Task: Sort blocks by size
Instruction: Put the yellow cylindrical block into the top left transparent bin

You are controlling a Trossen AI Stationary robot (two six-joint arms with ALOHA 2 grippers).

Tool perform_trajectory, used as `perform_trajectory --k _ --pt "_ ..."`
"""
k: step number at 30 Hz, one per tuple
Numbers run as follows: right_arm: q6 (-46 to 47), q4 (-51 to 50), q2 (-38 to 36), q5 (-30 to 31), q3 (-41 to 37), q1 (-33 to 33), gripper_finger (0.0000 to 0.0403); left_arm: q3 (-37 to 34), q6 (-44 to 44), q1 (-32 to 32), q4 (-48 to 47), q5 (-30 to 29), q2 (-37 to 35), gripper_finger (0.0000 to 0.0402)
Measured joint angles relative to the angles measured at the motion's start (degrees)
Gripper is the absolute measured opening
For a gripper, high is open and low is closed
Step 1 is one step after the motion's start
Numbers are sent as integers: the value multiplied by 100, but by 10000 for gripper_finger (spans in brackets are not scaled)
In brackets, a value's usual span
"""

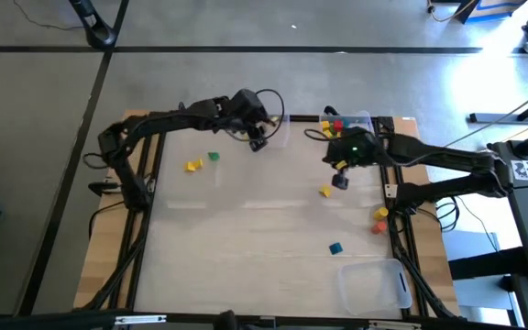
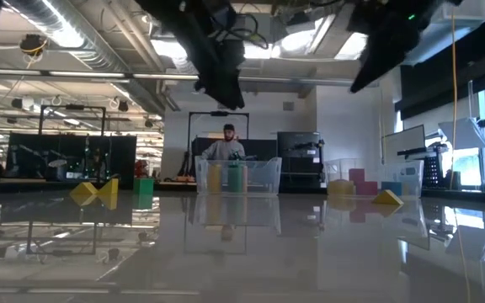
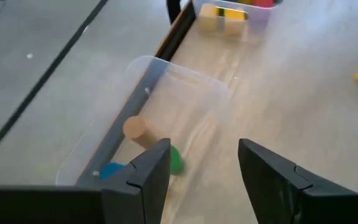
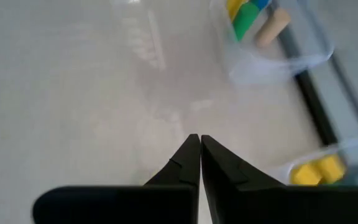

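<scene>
My left gripper (image 1: 258, 142) (image 3: 204, 149) is open and empty, hovering over a clear bin (image 3: 166, 74) at the table's far middle. That bin holds a tan cylinder (image 3: 134, 127), a green block (image 3: 174, 160) and a blue block (image 3: 112, 170). My right gripper (image 1: 340, 181) (image 4: 200, 138) is shut and empty, above the table right of centre, just beside a yellow block (image 1: 325, 191). Loose on the table lie a yellow block (image 1: 193, 166), a green block (image 1: 214, 157), a blue block (image 1: 335, 247), a yellow cylinder and an orange-red cylinder (image 1: 379, 225).
A second clear bin (image 1: 356, 121) with red and yellow blocks stands at the far right. A third clear bin (image 1: 374, 284) stands at the near right corner. A person (image 2: 226, 147) stands in the room beyond the far edge.
</scene>
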Motion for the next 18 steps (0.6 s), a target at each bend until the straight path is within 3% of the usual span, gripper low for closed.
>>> perform_trajectory --k 4,10,14,18 --pt "400 -569 -299 -195 76 0 17 -502 -77 -197 65 -402 -418 175" --pt "413 -566 -337 -302 89 0 17 -1669 -464 -376 1258 -497 -1037 175" --pt "746 -2044 -282 -304 301 5 28 -2209 -688 -495 1775 -480 -1299 175" --pt "1682 -3532 -308 -315 524 5 85 -2443 -827 -532 1946 -505 -1363 175"
